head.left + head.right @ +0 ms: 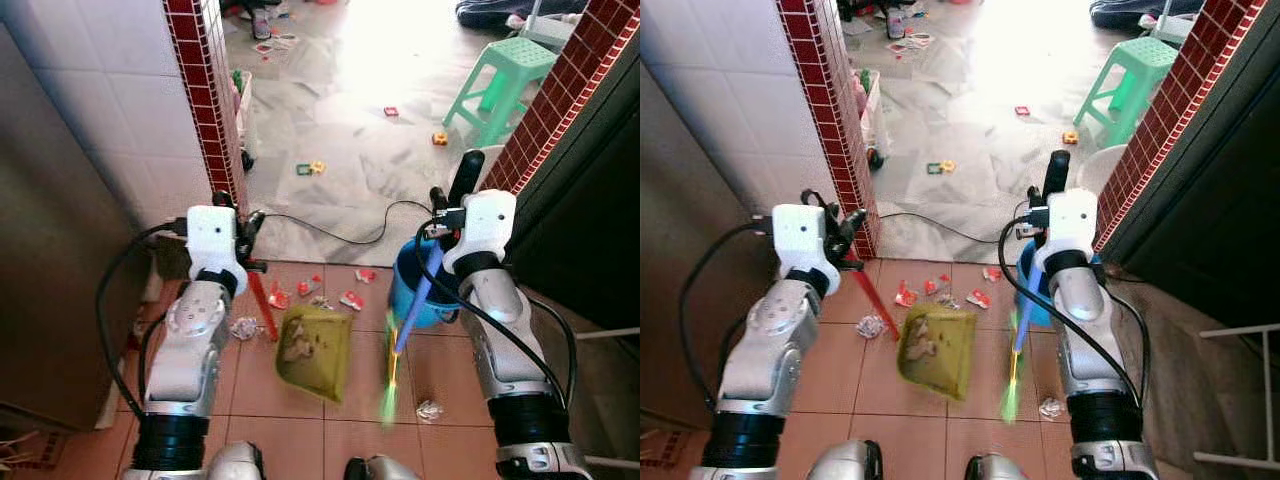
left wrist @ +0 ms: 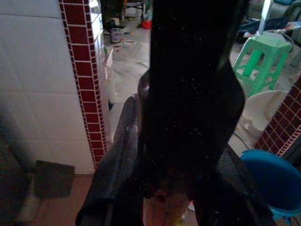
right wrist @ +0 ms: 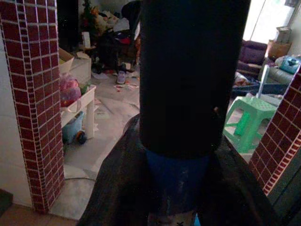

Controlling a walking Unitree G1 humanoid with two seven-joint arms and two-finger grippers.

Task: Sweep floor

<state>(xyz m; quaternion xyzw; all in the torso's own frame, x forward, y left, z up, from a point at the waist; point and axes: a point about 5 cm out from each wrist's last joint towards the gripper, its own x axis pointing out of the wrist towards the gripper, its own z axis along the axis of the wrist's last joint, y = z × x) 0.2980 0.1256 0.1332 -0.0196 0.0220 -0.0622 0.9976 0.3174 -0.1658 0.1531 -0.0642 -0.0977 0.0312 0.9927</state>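
Arms both bent forward over the tiles: our left gripper clamped on the dustpan handle, right gripper clamped on the broom, scraps just past the pan.

Green stool, blue bucket, black cable

Head eyes look steeply down at the floor; wrist cameras face the doorway.
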